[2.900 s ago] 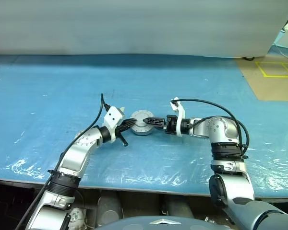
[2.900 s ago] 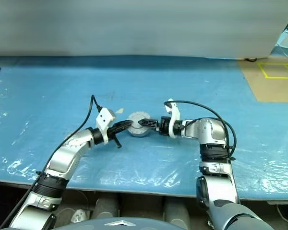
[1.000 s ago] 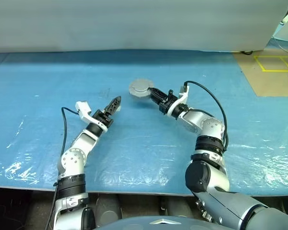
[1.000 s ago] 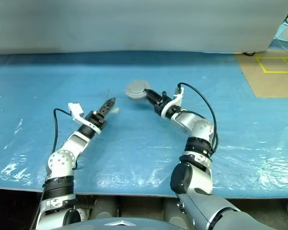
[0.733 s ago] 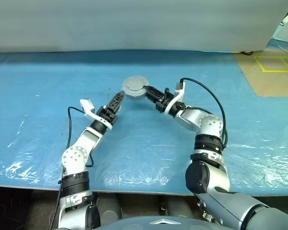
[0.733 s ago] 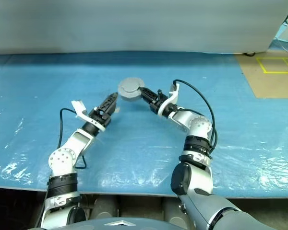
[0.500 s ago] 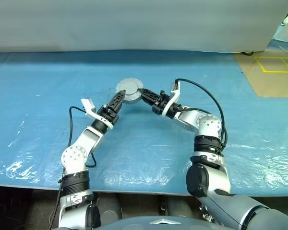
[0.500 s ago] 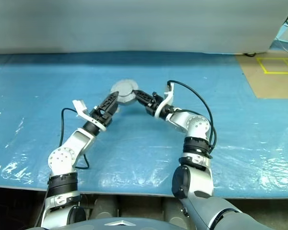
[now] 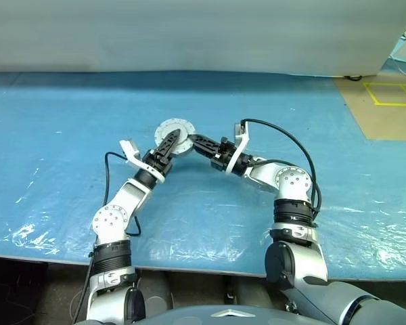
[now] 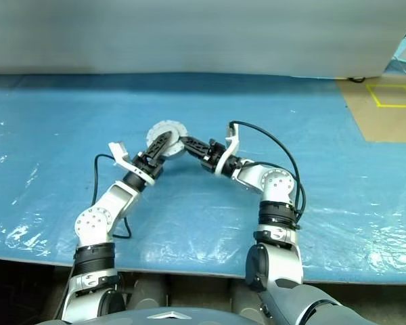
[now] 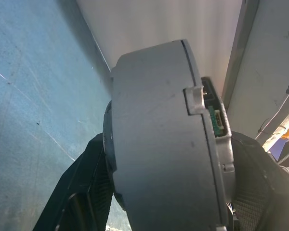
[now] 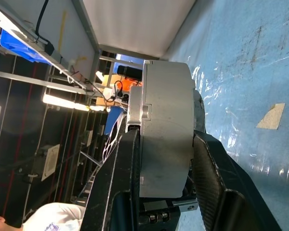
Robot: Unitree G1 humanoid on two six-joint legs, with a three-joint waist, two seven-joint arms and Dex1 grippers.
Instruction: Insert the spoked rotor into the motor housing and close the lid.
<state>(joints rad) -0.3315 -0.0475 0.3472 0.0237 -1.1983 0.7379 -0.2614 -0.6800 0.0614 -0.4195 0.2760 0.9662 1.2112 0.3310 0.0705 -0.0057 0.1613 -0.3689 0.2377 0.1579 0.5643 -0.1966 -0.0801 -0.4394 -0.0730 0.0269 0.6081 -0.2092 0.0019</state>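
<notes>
The motor housing point(image 9: 174, 130), a round grey shell, hangs above the table with its pale segmented face turned up toward me. My right gripper point(image 9: 191, 139) is shut on it from the right, its fingers point(image 12: 127, 183) clamping the shell point(image 12: 166, 125) on both sides. From the left, my left gripper point(image 9: 169, 141) is closing around the same shell point(image 11: 159, 134), one finger point(image 11: 86, 187) on each flat side. A thinner grey piece point(image 11: 220, 159) sits against one face; I cannot tell whether it is the lid. The spoked rotor is hidden.
A blue plastic-covered table point(image 9: 68, 135) stretches under both arms. A tan floor area with yellow tape point(image 9: 386, 101) lies at the back right. A small pale scrap point(image 12: 272, 117) rests on the blue sheet. A grey wall runs along the far edge.
The right gripper carried the housing leftward and up. The left gripper rose to meet it and is closing around it. The housing turned, so its pale segmented face now shows.
</notes>
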